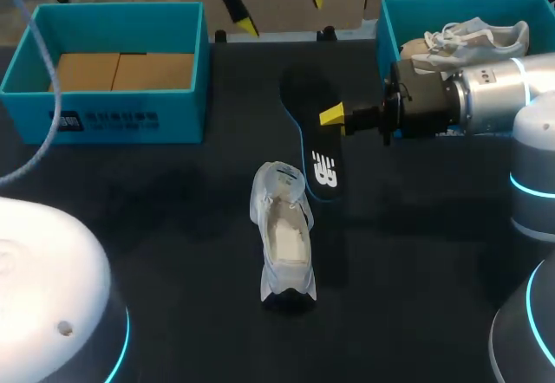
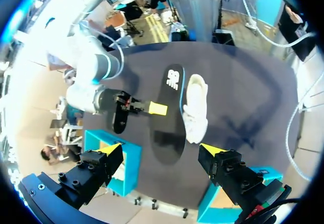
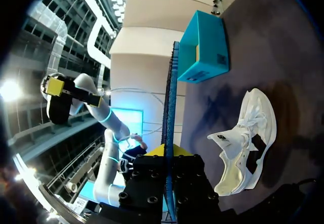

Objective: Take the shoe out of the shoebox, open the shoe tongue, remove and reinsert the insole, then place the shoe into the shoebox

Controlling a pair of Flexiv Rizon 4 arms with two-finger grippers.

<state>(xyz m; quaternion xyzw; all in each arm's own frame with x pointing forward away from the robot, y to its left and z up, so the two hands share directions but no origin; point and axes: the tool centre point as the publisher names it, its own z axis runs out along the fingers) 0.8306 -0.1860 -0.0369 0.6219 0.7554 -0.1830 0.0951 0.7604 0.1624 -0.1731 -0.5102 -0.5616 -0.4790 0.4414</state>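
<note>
A white shoe (image 1: 284, 236) lies on the black table near the middle, its inside showing. Just right of it and further back, a black insole (image 1: 323, 173) with a blue edge and a white logo is held above the table. My right gripper (image 1: 334, 116) is shut on the insole's edge. In the right wrist view the insole (image 3: 171, 107) stands edge-on between the fingers, with the shoe (image 3: 248, 145) off to one side. My left gripper (image 1: 282, 10) hangs open and high over the table's back. From it I look down on the insole (image 2: 169, 117) and the shoe (image 2: 195, 107).
A teal shoebox (image 1: 130, 110) with cardboard inside stands at the back left. Another teal box (image 1: 390, 19) at the back right holds a second white shoe (image 1: 477, 38). My right arm stretches in front of that box.
</note>
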